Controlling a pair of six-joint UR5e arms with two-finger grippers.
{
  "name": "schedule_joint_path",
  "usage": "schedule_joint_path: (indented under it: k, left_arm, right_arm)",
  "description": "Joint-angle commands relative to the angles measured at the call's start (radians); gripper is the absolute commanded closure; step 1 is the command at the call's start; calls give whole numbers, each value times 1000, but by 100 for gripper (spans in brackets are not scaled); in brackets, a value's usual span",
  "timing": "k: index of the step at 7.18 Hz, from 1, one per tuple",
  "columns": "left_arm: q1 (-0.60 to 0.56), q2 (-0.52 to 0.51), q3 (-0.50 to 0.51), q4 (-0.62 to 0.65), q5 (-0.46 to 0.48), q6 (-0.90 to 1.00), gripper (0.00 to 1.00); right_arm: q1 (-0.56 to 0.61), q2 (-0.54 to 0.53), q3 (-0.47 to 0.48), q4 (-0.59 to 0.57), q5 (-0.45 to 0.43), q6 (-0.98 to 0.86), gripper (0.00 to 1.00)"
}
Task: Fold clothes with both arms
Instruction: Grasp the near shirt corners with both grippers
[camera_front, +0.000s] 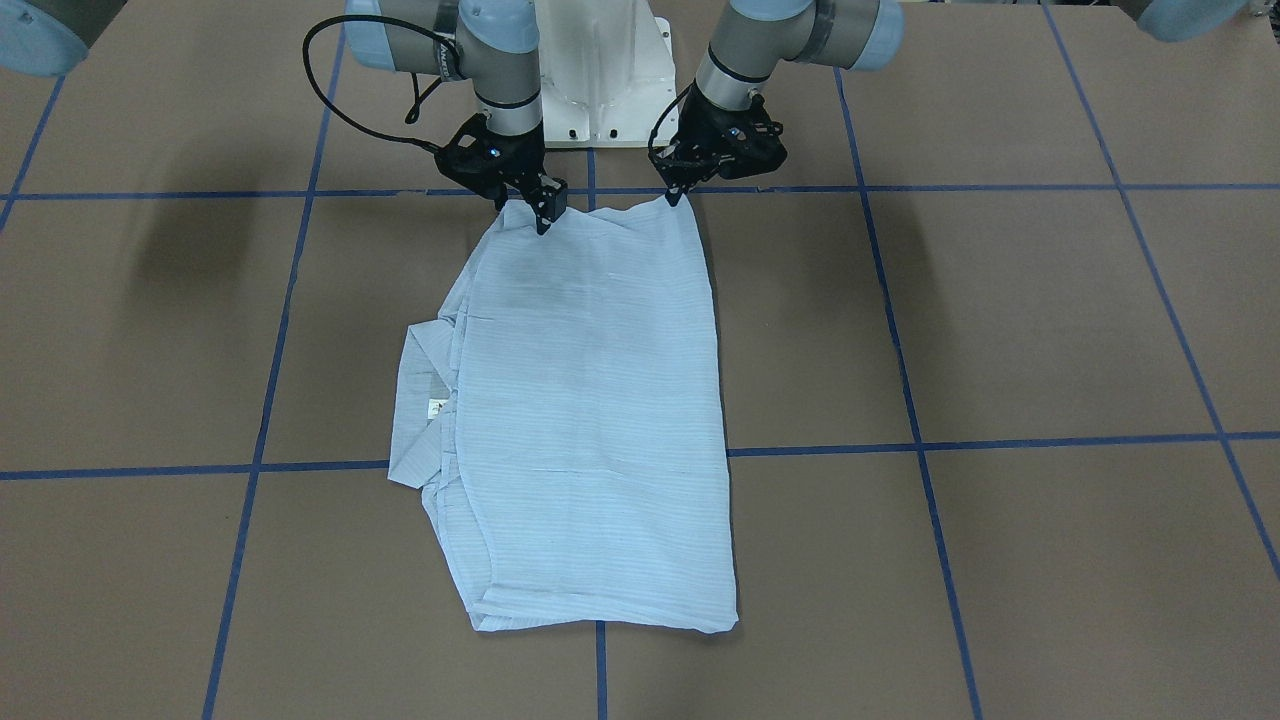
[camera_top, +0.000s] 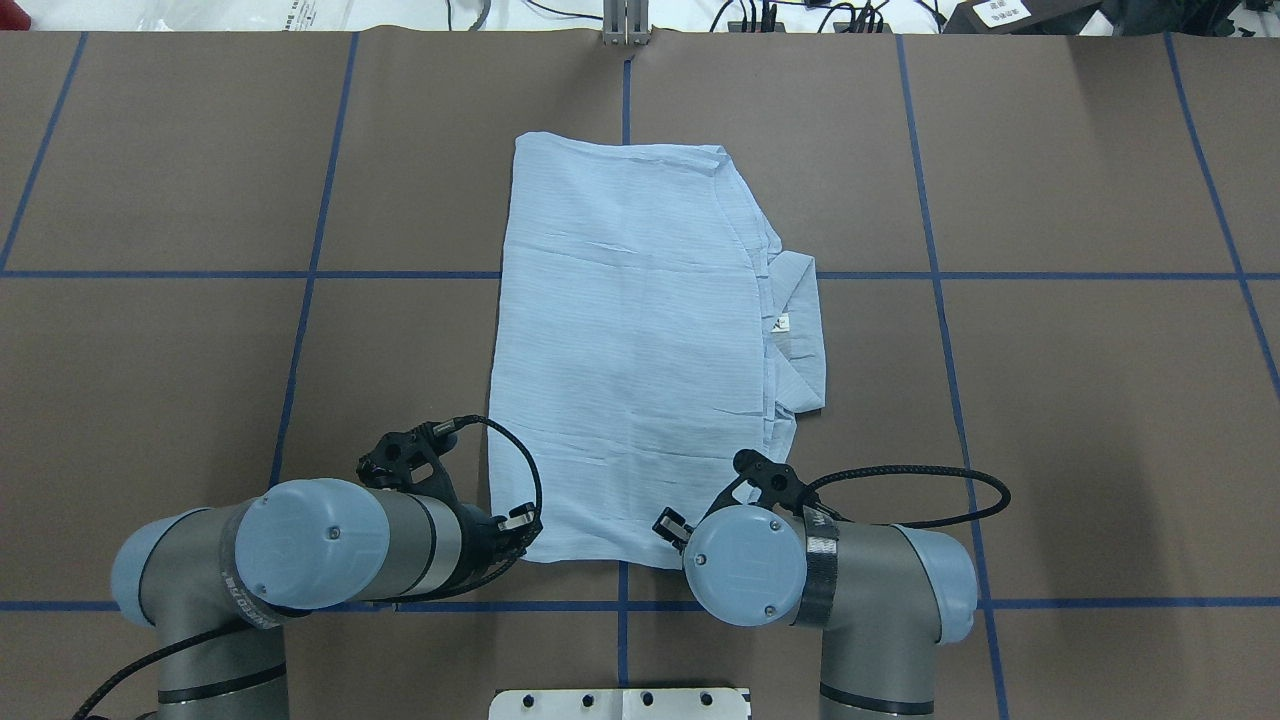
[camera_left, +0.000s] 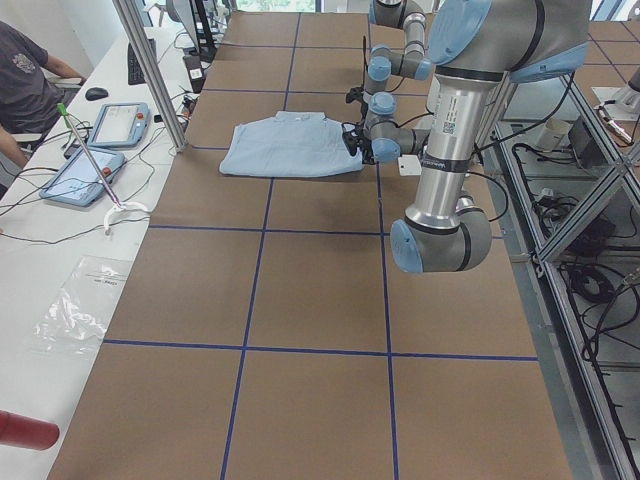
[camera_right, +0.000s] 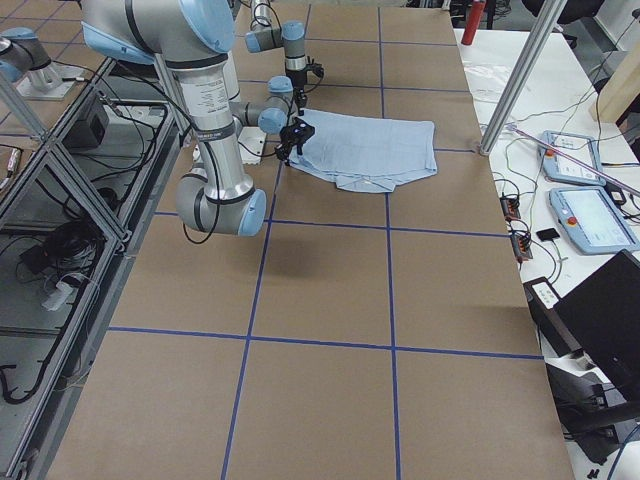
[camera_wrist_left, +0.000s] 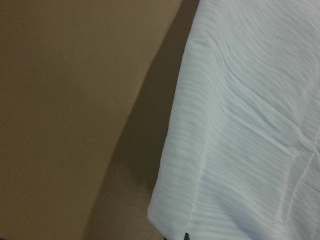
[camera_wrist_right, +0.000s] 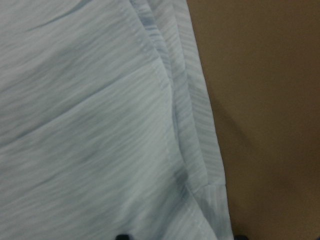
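The light blue striped shirt (camera_front: 590, 400) lies folded flat in a long rectangle, its collar and white label (camera_top: 781, 322) sticking out on my right side. Both arms reach down to its edge nearest the robot base. My left gripper (camera_front: 679, 199) pinches that edge's left corner, fingers drawn to a point and the cloth pulled up slightly. My right gripper (camera_front: 547, 210) stands on the other corner. In the right wrist view two dark fingertips (camera_wrist_right: 122, 236) sit wide apart with the shirt's corner (camera_wrist_right: 200, 200) between them, so it is open.
The white pedestal base (camera_front: 605, 80) stands just behind the grippers. Brown table (camera_top: 1050, 400) crossed by blue tape lines surrounds the shirt. A person (camera_left: 25, 75) sits beyond the far table edge by tablets (camera_left: 85, 175); metal posts (camera_left: 150, 70) stand there.
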Motion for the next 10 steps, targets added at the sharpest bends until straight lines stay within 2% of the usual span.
schedule_joint_path:
  k: [1,2,4,10]
  left_arm:
    - [0,0,2,-2,0,-1,100]
    - [0,0,3,0,2,0,100]
    - [0,0,5,-2,0,0,100]
    - [0,0,6,0,2,0,100]
  right_arm:
    - [0,0,0,0,1,-4,79]
    - [1,0,0,2,1,-13,93]
    - [1,2,1,2,2,-19,100]
    - [10,3,12,0,10,-19,100]
